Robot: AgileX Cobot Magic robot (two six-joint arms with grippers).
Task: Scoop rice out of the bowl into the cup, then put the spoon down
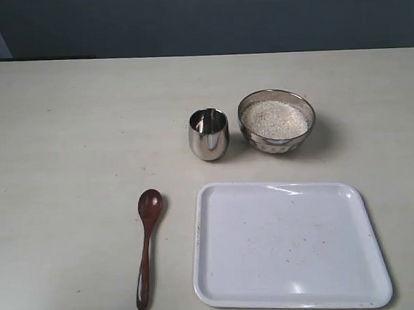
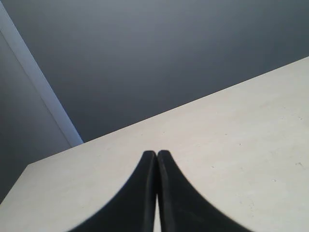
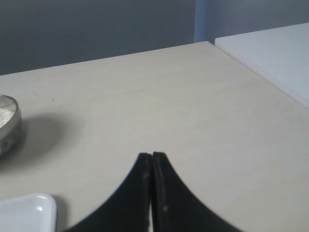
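None of the task looks done, as far as I can judge. Nearest, on the left of the bench (image 1: 67, 134), the spoon (image 1: 149, 250) lies flat with its head far and its handle near, and no hand is on it. Just right of it sits a white tray (image 1: 266, 221), bare but for a few specks that are too small to identify. Farther back, near the middle, the cup (image 1: 209, 134) stands upright. The bowl (image 1: 276, 120) is just to its right, not touching it, and is filled nearly to the rim with rice (image 1: 274, 118).

The left hand (image 2: 157, 155) has its fingers pressed together with nothing between them, above bare bench. The right hand (image 3: 152, 155) is likewise closed and empty, with the bowl's edge and a tray corner off to one side of its camera.

Everything is left to do: taking up the spoon, scooping, tipping into the cup, and laying the spoon down.

Neither arm appears in the exterior view, so where the hands hang over the bench is hard to place. The cup's inside is mostly mirror glare, so I cannot tell whether it holds any grains. The right wrist view cuts the bowl off.
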